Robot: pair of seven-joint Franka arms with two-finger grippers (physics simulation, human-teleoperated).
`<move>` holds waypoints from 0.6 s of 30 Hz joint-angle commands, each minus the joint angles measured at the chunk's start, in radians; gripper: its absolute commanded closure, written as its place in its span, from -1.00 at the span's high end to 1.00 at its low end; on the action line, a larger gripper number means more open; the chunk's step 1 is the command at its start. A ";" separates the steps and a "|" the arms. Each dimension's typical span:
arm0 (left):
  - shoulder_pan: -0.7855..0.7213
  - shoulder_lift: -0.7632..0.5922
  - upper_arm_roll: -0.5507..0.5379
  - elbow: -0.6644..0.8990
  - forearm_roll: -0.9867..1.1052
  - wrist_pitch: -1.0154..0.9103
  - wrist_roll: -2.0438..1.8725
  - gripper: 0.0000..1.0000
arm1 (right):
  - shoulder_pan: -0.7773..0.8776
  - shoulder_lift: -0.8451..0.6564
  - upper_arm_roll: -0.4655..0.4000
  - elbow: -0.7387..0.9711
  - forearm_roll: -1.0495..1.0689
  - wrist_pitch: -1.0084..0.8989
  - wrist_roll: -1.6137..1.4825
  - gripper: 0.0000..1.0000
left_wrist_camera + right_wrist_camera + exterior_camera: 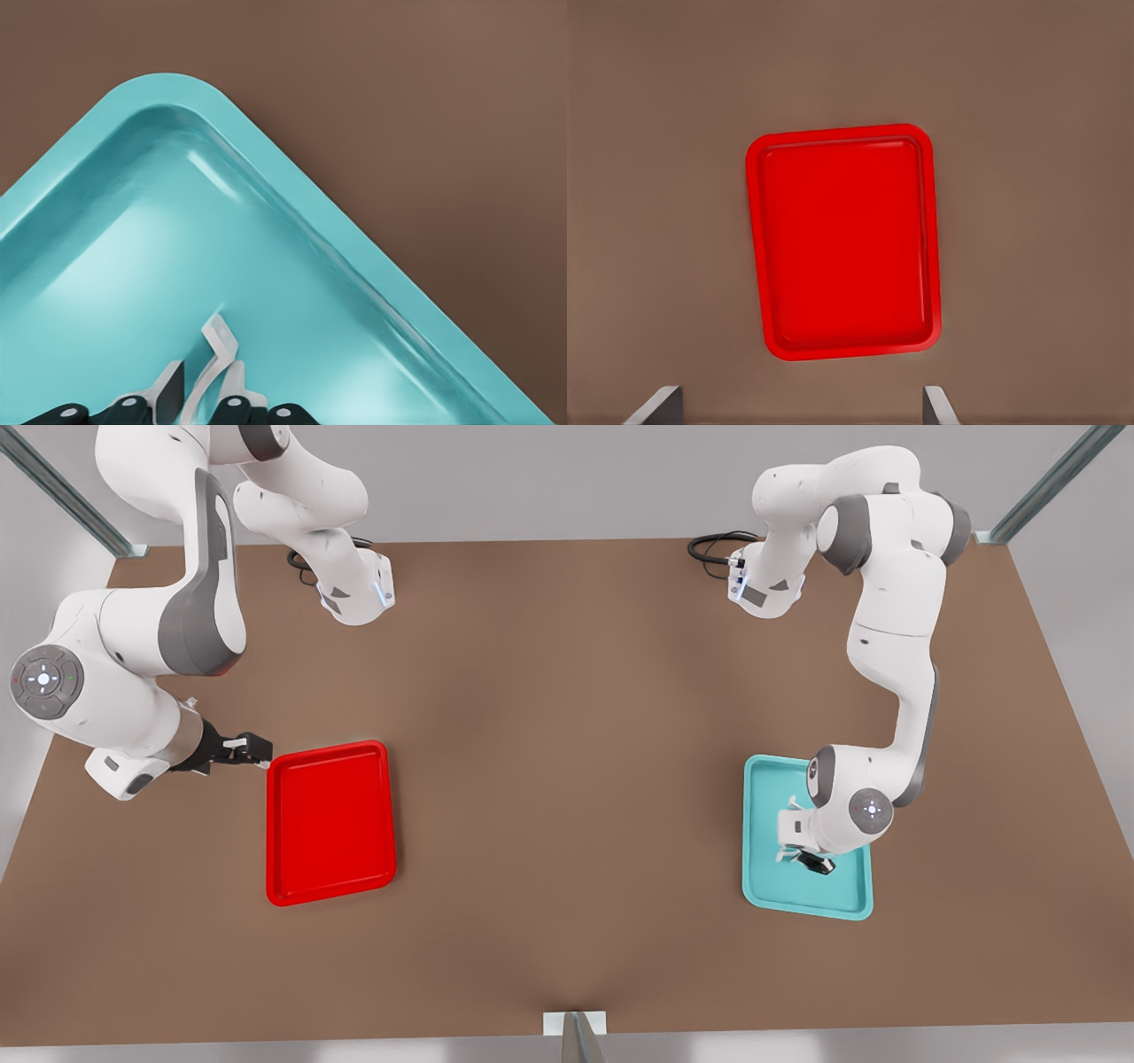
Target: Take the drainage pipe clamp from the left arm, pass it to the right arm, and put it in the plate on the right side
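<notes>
Front view overhead; left wrist close over teal tray (106, 257); right wrist above plate (843, 243).

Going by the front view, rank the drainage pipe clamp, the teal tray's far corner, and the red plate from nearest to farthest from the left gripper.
1. Drainage pipe clamp: between the fingers of the left gripper, over the teal tray.
2. Teal tray's far corner: toward the arm bases, same tray beneath the gripper.
3. Red plate: across the table on the front view's left, beside the waiting right gripper.
</notes>
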 commanded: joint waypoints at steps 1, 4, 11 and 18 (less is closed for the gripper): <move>0.000 -0.001 0.001 0.001 0.000 -0.001 0.002 -0.16 | 0.001 -0.001 0.000 -0.002 -0.001 -0.003 -0.003 1.00; 0.000 -0.001 0.001 0.001 0.002 -0.001 0.000 -0.13 | 0.001 -0.003 0.000 -0.002 0.001 -0.003 -0.003 1.00; 0.000 0.005 0.009 -0.001 0.004 -0.001 0.002 -0.12 | 0.007 0.000 0.000 -0.002 0.001 -0.004 -0.001 1.00; 0.000 0.005 0.015 -0.001 -0.001 -0.002 -0.029 -0.57 | 0.024 0.005 0.000 -0.004 -0.005 -0.003 0.008 1.00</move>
